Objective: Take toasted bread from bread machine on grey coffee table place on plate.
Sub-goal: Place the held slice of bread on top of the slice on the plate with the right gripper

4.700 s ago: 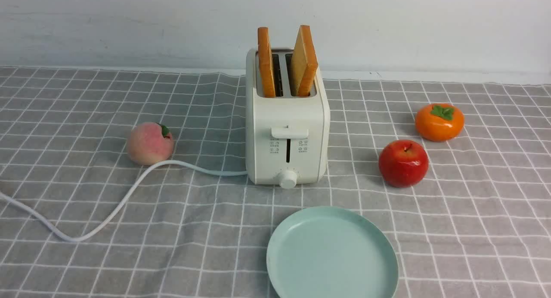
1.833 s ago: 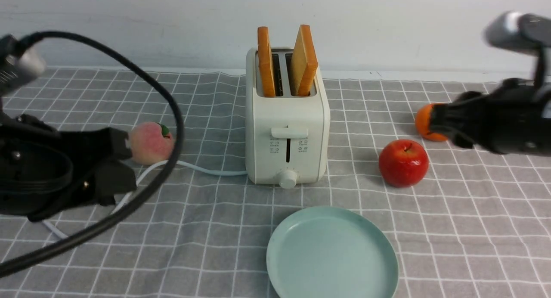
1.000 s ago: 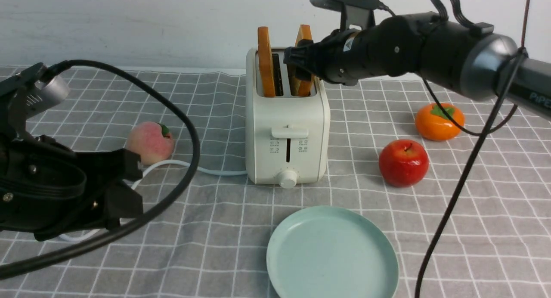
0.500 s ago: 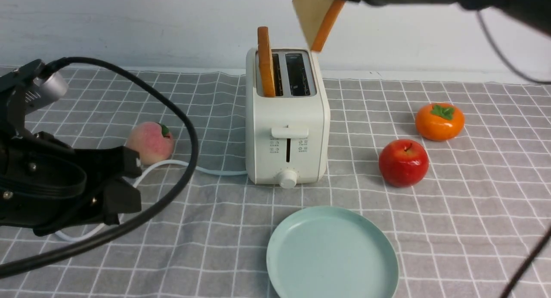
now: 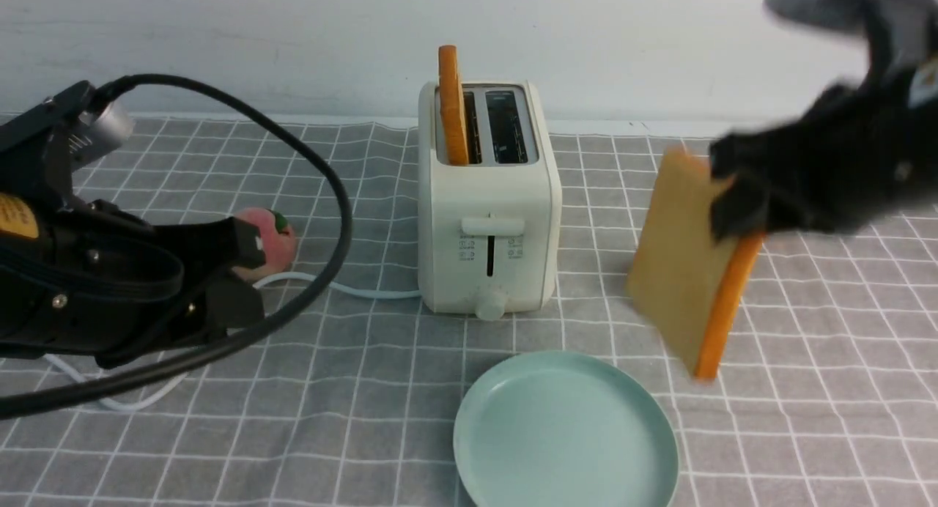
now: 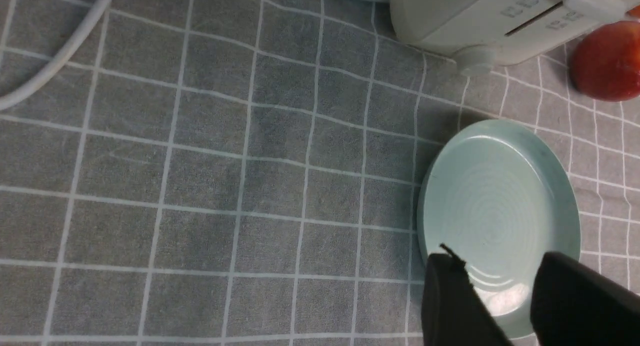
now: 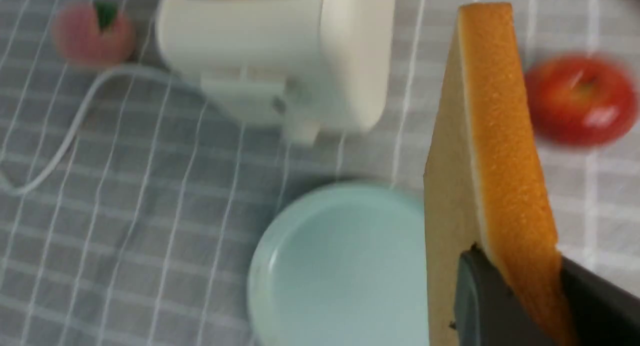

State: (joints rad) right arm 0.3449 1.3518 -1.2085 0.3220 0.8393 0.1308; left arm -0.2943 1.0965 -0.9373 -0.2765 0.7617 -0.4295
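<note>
My right gripper [image 5: 733, 206] is shut on one slice of toasted bread [image 5: 685, 265] and holds it on edge in the air, above the grey coffee table [image 5: 366, 390], right of the bread machine [image 5: 487, 221] and over the plate's right rim. In the right wrist view the jaws [image 7: 517, 258] clamp the slice [image 7: 495, 136] by its crust. The second slice [image 5: 453, 104] stands in the left slot; the right slot is empty. The mint-green plate [image 5: 564, 434] is empty. My left gripper [image 5: 245, 280] is open and empty; its wrist view [image 6: 495, 258] looks down on the plate [image 6: 500, 206].
A peach [image 5: 275, 236] lies left of the toaster, by the white cord [image 5: 337, 287]. A red apple [image 7: 582, 98] lies right of the toaster, hidden behind the slice in the front view. My left arm's black cable [image 5: 330, 192] loops in front of the peach.
My right gripper closed on the right-slot slice, lifted it out of the toaster and swung it down to the right near the plate. My left arm edged toward the middle.
</note>
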